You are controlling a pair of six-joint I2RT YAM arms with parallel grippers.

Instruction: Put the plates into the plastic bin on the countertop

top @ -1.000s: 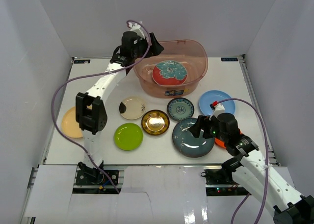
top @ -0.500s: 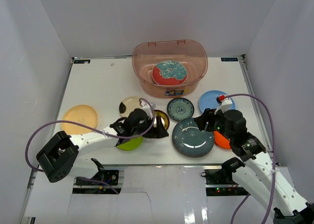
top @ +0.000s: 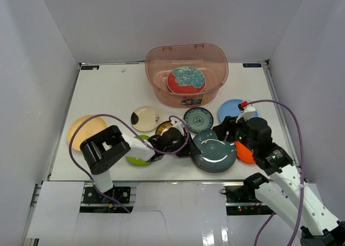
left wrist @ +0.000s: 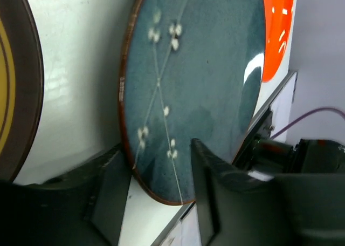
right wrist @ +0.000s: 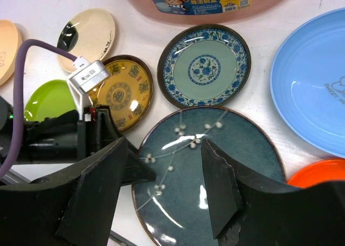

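Note:
The plastic bin stands at the back of the countertop and holds a red-teal plate. A large dark teal plate lies near the front edge. My left gripper lies low at its left rim, open, the rim between the fingers with a gap still showing. My right gripper hovers open over the same plate, holding nothing. An orange plate lies tucked beside the teal one's right side.
Other plates lie around: light blue, blue-patterned, gold, cream, lime green and tan. My left arm lies across the gold and green ones. White walls close in three sides.
My left arm swung from the bin down to the front, and its gripper narrowed around the dark teal plate's left rim. My right gripper shifted slightly back and right, staying over that plate.

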